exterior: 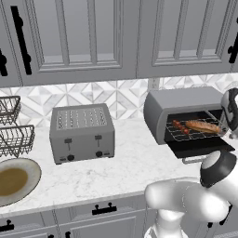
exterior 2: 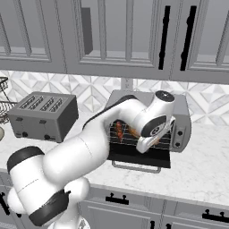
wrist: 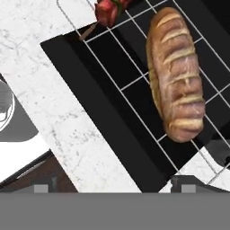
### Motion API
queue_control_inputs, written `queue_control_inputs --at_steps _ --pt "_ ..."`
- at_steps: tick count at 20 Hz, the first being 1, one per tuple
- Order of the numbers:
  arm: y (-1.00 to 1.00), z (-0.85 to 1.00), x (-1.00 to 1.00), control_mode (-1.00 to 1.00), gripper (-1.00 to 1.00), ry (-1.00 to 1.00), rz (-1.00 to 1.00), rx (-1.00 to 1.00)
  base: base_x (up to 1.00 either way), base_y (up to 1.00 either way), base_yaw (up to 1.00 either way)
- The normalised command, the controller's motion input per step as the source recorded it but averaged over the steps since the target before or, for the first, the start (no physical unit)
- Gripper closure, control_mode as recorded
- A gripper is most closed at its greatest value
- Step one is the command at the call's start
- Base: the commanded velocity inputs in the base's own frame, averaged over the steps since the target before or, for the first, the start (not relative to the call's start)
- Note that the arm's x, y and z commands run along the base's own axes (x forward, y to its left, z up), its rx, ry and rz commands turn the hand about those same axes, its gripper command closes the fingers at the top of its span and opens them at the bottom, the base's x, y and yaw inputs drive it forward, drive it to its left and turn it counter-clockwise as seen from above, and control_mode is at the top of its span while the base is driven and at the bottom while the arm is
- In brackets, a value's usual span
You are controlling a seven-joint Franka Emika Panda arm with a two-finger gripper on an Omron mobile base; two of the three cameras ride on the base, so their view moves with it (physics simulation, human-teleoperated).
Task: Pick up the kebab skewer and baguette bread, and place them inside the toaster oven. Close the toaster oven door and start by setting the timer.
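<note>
Grey box-shaped toaster oven on marble table, door down | golden-brown baguette and red-chunk skewer side by side on wire rack | end effector above the loaf, finger spread unclear

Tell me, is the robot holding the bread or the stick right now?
Neither. The bread and the skewer both lie on the rack in the oven, and the gripper has nothing between its jaws.
</note>
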Motion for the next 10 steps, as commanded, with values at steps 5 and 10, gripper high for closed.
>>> queue_control_inputs --at_steps 5,10 --pt "0.11 0.01 -0.48 -1.0 -1.0 0.0 -0.38 0.0 0.0 0.0 0.0" --pt "0.29 -0.05 -0.25 -1.0 -1.0 0.0 -0.43 0.0 0.0 0.0 0.0"
